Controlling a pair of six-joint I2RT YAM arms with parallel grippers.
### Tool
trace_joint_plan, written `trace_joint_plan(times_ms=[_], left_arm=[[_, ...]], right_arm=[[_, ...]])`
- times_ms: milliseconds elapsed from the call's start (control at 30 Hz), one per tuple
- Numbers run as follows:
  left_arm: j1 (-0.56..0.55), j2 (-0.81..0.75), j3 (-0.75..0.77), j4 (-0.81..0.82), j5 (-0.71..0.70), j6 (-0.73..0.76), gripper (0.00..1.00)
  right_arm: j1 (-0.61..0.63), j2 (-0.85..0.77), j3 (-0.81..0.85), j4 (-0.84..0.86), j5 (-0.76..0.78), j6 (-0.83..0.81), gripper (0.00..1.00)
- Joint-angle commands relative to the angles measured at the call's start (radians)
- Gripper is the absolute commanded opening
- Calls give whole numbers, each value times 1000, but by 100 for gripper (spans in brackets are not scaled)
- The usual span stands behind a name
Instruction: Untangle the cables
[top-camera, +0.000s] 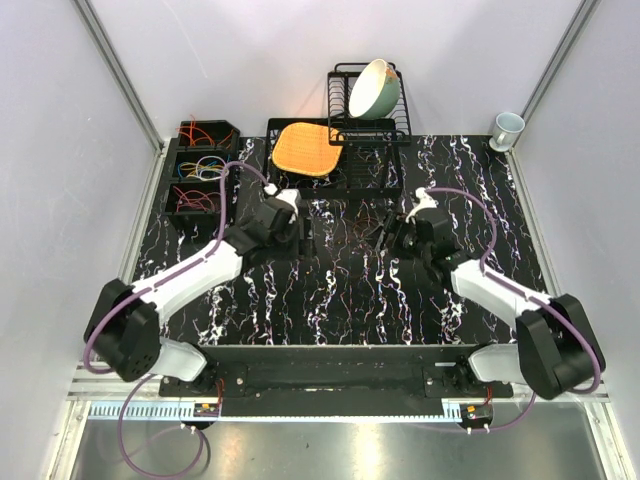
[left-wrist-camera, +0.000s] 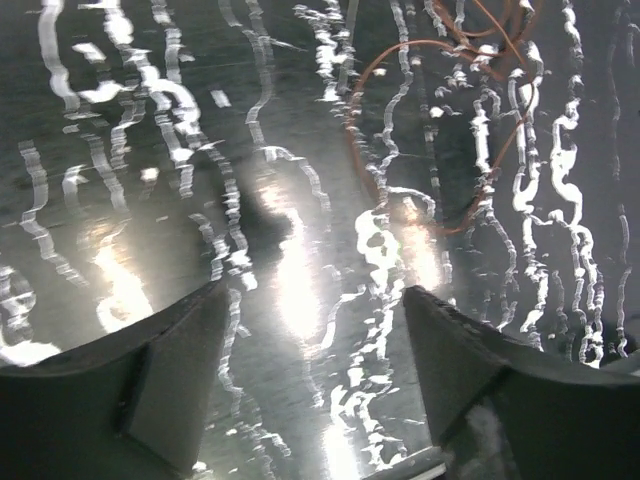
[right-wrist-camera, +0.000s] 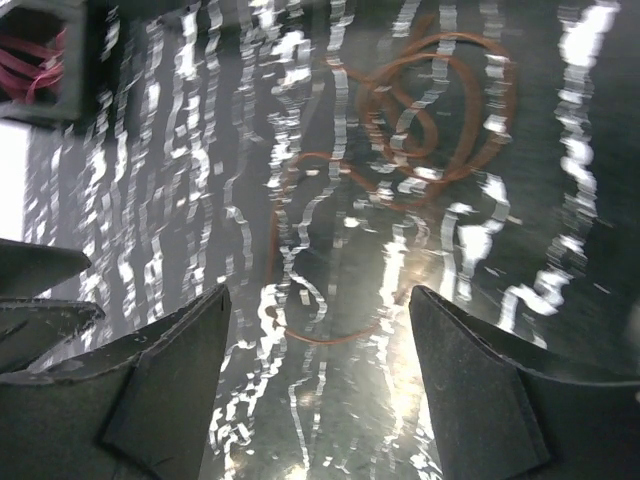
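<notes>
Right wrist: one orange cable (right-wrist-camera: 420, 120)

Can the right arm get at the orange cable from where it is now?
Probably yes: the right gripper is open, the orange cable lies loose right ahead of it, and nothing covers it.

The tabletop (top-camera: 340, 300) is black with white marble-ish veins all over; the loose cable (right-wrist-camera: 430, 110) lying on it is orange; the bins (top-camera: 172, 170) are black, with red cables (top-camera: 200, 133) in the far and near ones, and yellow and blue cables (top-camera: 207, 167) in the middle one; woven mat (top-camera: 305, 147) is orange; rack (top-camera: 368, 120) black; bowl (top-camera: 375, 88) cream; mug (top-camera: 506, 126) whitish; arms (top-camera: 190, 275) black and white with lilac hoses (top-camera: 480, 215)
</notes>
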Motion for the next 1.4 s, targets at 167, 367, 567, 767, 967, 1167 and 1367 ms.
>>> trace_joint_plan(times_ms=[167,367,567,767,967,1167,1367], left_arm=[[-98,319,284,56,-49,-176,82],[-146,497,528,-80,-199,-317,99],[-183,597,629,-128,-296,-477,99],[-183,721,770,-205,-330,-488,99],[-177,795,849,-240,-359,-496,98],[-181,864,913,-257,-361,-485,91],[-184,863,896,-277,-407,-506,82]], right_arm=[[-8,-160,-106,15,238,76,82],[-21,-139,-97,18,215,74,82],[-27,-157,-117,30,212,82,82],[-30,-216,-163,58,238,99,83],[-33,-210,-161,58,230,97,83],[-33,-216,-169,65,224,100,83],[-34,-211,-169,67,223,102,84]])
